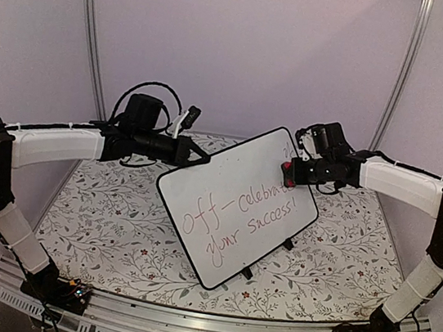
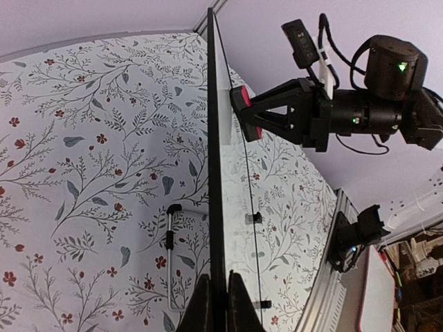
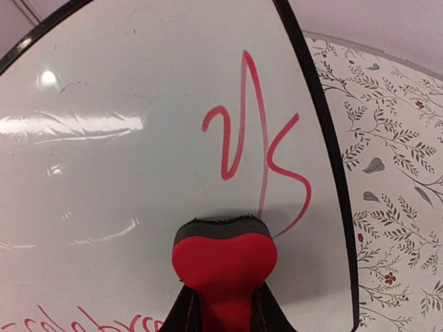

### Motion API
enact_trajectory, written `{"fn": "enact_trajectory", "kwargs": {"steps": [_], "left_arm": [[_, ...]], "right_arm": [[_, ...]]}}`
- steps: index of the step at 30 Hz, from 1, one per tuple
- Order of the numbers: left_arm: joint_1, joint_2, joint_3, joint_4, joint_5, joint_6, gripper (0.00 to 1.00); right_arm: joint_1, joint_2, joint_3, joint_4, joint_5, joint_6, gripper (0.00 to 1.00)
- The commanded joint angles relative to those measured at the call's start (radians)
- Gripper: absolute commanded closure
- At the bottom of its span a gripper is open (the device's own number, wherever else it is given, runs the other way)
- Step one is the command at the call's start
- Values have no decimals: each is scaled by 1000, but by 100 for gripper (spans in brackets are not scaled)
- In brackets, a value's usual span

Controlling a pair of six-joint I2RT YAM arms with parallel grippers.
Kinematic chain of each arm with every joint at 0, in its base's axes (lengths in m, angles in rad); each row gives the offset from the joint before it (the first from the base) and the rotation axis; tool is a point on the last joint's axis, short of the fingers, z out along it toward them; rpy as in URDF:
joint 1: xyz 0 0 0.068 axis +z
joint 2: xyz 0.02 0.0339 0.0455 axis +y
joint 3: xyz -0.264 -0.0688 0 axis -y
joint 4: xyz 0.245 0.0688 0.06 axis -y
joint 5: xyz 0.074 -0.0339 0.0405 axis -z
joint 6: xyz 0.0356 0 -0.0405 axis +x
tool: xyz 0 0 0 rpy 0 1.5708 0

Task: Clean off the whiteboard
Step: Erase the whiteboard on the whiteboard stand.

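The whiteboard (image 1: pixel 236 205) is held up off the table and tilted, with red handwriting across its face. My left gripper (image 1: pixel 203 160) is shut on its upper left edge; in the left wrist view the board (image 2: pixel 216 173) is seen edge-on between the shut jaws of the left gripper (image 2: pixel 220 304). My right gripper (image 1: pixel 290 174) is shut on a red eraser (image 3: pixel 223 266) with a black felt face. The felt presses on the board (image 3: pixel 124 159) near its top right corner, just below red marks (image 3: pixel 256 145). The eraser also shows in the left wrist view (image 2: pixel 243 111).
The table has a floral cloth (image 1: pixel 114 225). The board's two black feet (image 1: pixel 246 272) hang over it. A metal wire stand (image 2: pixel 170 249) sticks out behind the board. An aluminium rail (image 1: pixel 207 325) runs along the near edge. Walls close the sides and back.
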Motion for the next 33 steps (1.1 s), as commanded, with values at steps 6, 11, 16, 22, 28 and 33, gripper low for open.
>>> {"fn": "enact_trajectory", "kwargs": {"steps": [6, 11, 16, 22, 28, 33], "left_arm": [[-78, -21, -11, 46, 124, 136, 100], [-79, -16, -9, 46, 126, 136, 100], [-80, -14, -8, 46, 129, 136, 100], [-81, -13, -8, 46, 131, 138, 100], [-81, -13, -8, 46, 134, 140, 100], [-80, -15, -8, 46, 136, 140, 100]], "right_arm": [[-38, -57, -155, -9, -17, 15, 84], [-40, -54, -142, 2, -21, 9, 84], [-42, -32, -74, 5, -20, 0, 84], [-48, 22, 32, -9, -21, -2, 84], [-48, 70, 124, -35, -21, -8, 84], [-49, 104, 184, -53, -21, -11, 84]]}}
